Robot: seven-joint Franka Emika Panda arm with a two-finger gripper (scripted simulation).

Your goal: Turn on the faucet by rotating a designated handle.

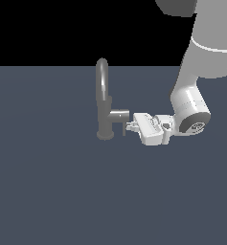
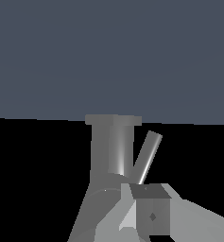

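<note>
Gripper (image 1: 130, 126) horizontal, beside handle (image 1: 124, 129), rod hanging down off faucet (image 1: 104, 98).

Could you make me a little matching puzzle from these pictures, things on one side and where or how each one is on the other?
Things:
1. spout
2. handle
3. hand
4. faucet base

Descriptions:
A. thin short rod hanging below the side cylinder
B. tall arch rising above everything else on the faucet
C. round foot resting on the dark floor
D. white, lying sideways, tips right beside the rod, on the exterior view's right

Pairs: 1-B, 2-A, 3-D, 4-C
</note>
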